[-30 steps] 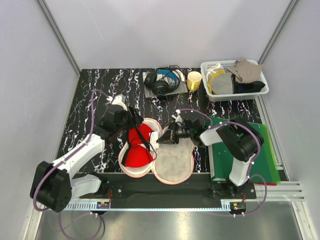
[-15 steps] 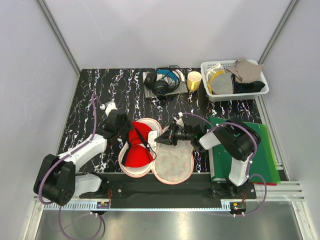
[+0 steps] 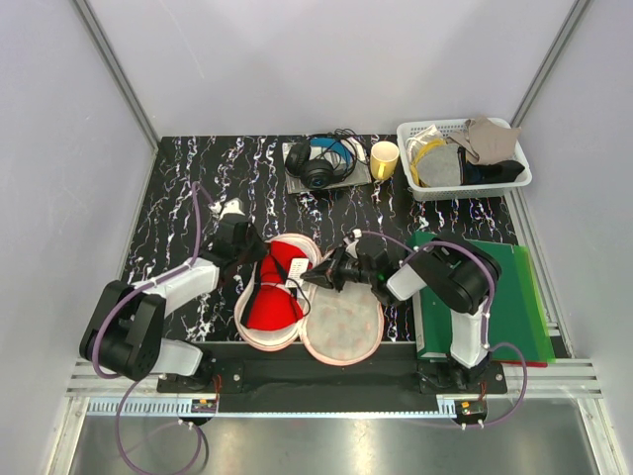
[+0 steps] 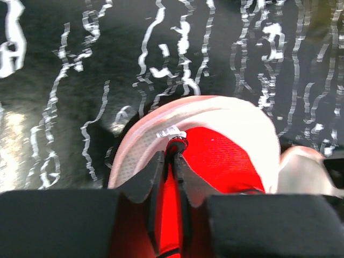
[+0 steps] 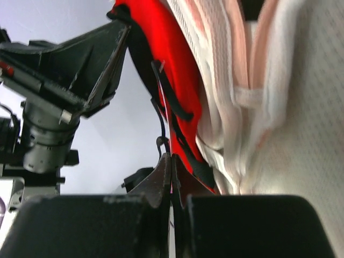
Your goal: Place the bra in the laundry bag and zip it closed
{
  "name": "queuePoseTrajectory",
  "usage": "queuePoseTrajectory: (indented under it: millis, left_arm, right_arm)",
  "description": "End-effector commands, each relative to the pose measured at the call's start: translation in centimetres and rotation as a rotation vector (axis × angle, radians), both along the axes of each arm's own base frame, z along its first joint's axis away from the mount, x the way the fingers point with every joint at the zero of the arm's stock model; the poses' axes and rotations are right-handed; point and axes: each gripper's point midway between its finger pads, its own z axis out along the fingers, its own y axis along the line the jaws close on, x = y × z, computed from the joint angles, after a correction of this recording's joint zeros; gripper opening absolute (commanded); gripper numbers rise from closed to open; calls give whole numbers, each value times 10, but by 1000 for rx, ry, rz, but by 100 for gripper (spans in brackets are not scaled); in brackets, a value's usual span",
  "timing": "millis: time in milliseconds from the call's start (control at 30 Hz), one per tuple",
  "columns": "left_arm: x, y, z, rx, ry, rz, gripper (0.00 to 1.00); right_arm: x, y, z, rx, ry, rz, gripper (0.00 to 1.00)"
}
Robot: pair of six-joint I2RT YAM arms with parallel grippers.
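On the tabletop (image 3: pixel 198 188) the laundry bag (image 3: pixel 341 322) lies open, the bra (image 3: pixel 269 307) in its left lobe. The left fingers (image 4: pixel 157 177) pinch nearly together at its far rim; the right fingers (image 5: pixel 158 180) press together beside a black strap (image 5: pixel 173 105).

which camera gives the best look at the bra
Top external: nearly the whole bra shows, red, lying in the left half of the open laundry bag. Left wrist catches only one red cup beyond the left tool; right wrist gives a close, edge-on strip of red with black straps.
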Motion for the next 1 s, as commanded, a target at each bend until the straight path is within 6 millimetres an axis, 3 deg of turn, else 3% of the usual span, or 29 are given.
queuePoseTrajectory:
  millis: [0, 267, 333, 400, 533, 567, 600, 667, 733, 767, 833, 867, 933, 967]
  left_arm:
    - [7, -22, 17, -66, -73, -74, 14]
    - [0, -41, 5, -73, -32, -156, 13]
    - [0, -39, 3, -60, -33, -153, 13]
    - [-2, -38, 2, -52, -28, -157, 14]
    - [-2, -35, 4, -37, -34, -153, 15]
    - [-1, -35, 5, -36, -39, -153, 16]
    - [-1, -34, 9, -37, -47, -152, 16]
    - [-2, -34, 12, -38, -54, -153, 17]
    - [0, -34, 18, -33, -63, -161, 19]
    - [-1, -34, 18, -31, -60, -164, 20]
    - [-2, -36, 23, -36, -70, -178, 23]
    - [-3, -38, 24, -41, -70, -188, 24]
    - [-4, -44, 27, -49, -74, -217, 25]
    - [-5, -47, 28, -52, -73, -229, 25]
  right_arm:
    - [16, 15, 11, 14, -56, -45, 0]
    - [21, 20, -5, -99, -60, -33, 3]
    - [18, 16, -17, -163, -58, -13, 8]
    - [16, 13, -17, -204, -92, 1, 13]
    - [10, 0, -21, -328, -122, 36, 29]
    - [12, -1, -8, -333, -173, 44, 36]
    - [6, -8, -13, -382, -153, 60, 39]
    - [7, -12, 7, -411, -225, 77, 50]
    - [0, -24, 10, -466, -223, 90, 58]
    - [-2, -28, 25, -468, -266, 94, 65]
    - [-12, -49, 19, -559, -247, 96, 74]
    - [-15, -55, 31, -565, -286, 101, 79]
    - [-26, -82, 21, -678, -249, 100, 99]
    - [-29, -90, 26, -693, -259, 85, 100]
